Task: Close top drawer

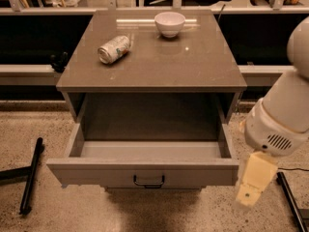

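Observation:
The top drawer [145, 172] of the grey-beige cabinet stands pulled far out toward me. Its deep grey box is empty, and a small black wire handle [148, 181] sits at the centre of its front. My gripper [252, 186] hangs at the end of the white arm [282, 115], low on the right, just beside the drawer's right front corner and pointing down at the floor. It holds nothing that I can see.
A white bowl [169, 23] and a can lying on its side [115, 48] rest on the cabinet top [193, 62]. Black bars [31, 175] lie on the speckled floor at left, another bar [291, 199] at right. A dark ledge runs behind.

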{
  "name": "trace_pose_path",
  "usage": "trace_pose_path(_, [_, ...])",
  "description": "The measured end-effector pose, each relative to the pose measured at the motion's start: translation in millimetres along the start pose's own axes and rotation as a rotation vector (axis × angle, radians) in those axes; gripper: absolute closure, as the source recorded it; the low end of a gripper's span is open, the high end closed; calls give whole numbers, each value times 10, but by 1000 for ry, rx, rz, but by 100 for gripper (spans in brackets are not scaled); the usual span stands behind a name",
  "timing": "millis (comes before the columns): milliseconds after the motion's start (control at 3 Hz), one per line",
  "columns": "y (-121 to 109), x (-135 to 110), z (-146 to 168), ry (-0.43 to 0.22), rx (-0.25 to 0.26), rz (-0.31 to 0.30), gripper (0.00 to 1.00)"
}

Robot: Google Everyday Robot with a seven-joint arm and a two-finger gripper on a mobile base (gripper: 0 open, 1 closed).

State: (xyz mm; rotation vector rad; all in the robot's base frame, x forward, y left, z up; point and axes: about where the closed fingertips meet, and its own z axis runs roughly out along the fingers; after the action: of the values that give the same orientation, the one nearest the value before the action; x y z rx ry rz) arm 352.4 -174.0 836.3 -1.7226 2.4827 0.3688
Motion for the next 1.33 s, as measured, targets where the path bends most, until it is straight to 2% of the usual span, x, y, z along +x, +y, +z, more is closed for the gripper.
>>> trace_pose_path(667, [38, 71, 167, 19, -37, 22, 0])
trace_pose_path(1000, [62, 389, 721, 44, -103, 164, 3])
trace_pose_path(1333, [104, 646, 1071, 50, -126, 257, 25])
